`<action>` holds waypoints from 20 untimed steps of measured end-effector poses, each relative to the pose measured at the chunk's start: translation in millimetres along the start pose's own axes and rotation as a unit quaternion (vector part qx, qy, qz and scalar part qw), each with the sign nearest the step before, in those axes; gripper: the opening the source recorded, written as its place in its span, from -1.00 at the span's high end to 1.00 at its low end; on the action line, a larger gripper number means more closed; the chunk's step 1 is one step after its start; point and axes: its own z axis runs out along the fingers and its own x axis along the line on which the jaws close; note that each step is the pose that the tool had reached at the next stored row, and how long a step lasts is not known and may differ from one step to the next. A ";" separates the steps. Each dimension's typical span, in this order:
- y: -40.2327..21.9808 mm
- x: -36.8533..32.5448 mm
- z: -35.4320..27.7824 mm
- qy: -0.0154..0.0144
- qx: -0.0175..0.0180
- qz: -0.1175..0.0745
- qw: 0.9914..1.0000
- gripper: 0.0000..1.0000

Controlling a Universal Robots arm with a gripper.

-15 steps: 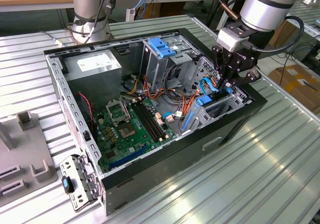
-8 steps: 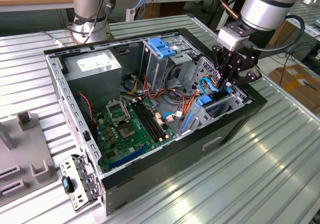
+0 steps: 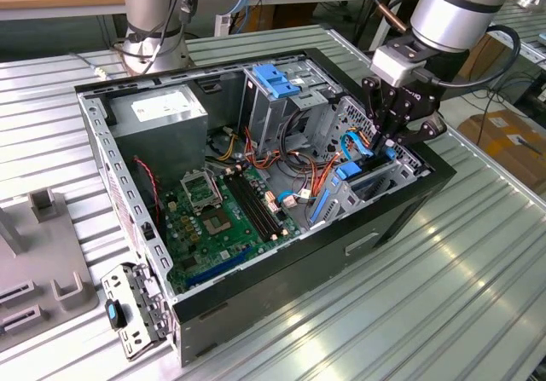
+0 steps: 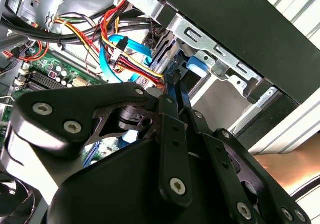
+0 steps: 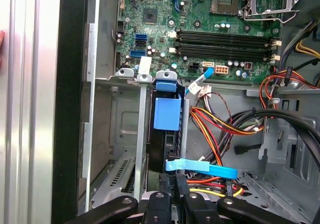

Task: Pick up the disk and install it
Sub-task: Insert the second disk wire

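Currently my hand (image 3: 391,142) is lowered into the open computer case (image 3: 401,219), fingers (image 5: 176,196) closed together on the disk's (image 5: 166,134) edge; the disk stands upright in the drive bay (image 5: 125,149) directly below my hand.

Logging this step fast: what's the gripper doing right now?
Gripper: fingers shut on the disk, which stands edgewise in the drive bay of the computer case.
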 end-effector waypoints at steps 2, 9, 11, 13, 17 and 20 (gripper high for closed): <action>0.0 0.0 0.2 0.000 0.000 -0.001 1.000 0.67; 0.1 0.0 1.4 0.000 0.000 -0.003 1.000 0.67; 0.1 0.0 1.6 0.000 0.000 -0.003 1.000 0.67; 0.1 0.0 1.7 0.000 0.000 -0.003 1.000 0.67; 0.1 0.1 1.8 0.000 0.000 -0.003 1.000 0.67; 0.3 0.5 2.6 0.000 0.000 -0.003 1.000 0.67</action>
